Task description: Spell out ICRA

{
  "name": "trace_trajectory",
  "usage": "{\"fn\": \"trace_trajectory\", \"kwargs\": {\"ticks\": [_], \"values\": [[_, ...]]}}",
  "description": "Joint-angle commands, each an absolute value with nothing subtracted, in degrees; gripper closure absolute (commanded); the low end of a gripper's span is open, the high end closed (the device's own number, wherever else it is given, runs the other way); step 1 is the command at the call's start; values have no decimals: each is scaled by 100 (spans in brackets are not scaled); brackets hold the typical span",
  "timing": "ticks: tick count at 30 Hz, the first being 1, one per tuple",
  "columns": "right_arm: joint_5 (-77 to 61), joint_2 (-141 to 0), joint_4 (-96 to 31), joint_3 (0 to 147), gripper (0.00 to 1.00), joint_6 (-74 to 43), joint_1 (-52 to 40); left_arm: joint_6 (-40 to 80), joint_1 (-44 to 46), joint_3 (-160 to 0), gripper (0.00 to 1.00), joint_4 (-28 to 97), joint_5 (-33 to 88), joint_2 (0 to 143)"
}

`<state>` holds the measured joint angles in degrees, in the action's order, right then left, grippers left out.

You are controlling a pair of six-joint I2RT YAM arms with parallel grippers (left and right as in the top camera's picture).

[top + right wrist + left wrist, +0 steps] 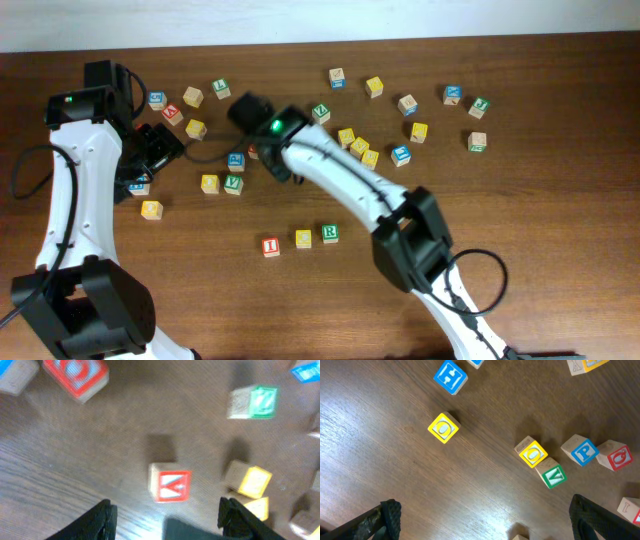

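Framing red cube (170, 485), right tool (166, 505) seemingly spread

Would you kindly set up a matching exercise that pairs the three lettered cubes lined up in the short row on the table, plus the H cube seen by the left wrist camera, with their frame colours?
Things:
1. I cube
2. C cube
3. R cube
4. H cube

Frame colours:
a. green
b. blue
c. red
d. yellow

Pairs: 1-c, 2-d, 3-a, 4-b.
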<state>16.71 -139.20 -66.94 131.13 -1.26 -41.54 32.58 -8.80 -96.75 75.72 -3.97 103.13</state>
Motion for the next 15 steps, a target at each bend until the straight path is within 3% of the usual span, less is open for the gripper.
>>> {"fn": "trace_trajectory", "kwargs": {"ticks": [1,2,3,4,5,6,9,13,15], "values": [[-115,-13915,-6869,13504,21,1179,-3437,3315,-880,-9699,1,7575,-405,10230],[-556,-13992,-6860,13421,23,1186,-3240,3315,-880,-9699,1,7575,-408,10230],[-854,-14051,-6630,13187,47,1223,-3079,3315,-880,-9699,1,7572,-408,10230],[-1103,-14097,-6377,12973,62,1216,-2985,3315,-880,-9699,1,7575,-408,10230],[-1288,-14099,-6088,12728,77,1164,-2945,3315,-880,-9699,1,7575,-408,10230],[-1313,-14099,-5837,12554,86,1151,-2945,3315,-880,-9699,1,7572,-408,10230],[-1238,-14108,-5502,12267,96,937,-2947,3315,-880,-9699,1,7575,-408,10230],[-834,-14105,-5760,12267,96,832,-2950,3315,-884,-9699,1,7575,-408,10230],[-834,-14077,-6147,12272,96,231,-2950,3315,-875,-9699,1,7575,-408,10230]]}}
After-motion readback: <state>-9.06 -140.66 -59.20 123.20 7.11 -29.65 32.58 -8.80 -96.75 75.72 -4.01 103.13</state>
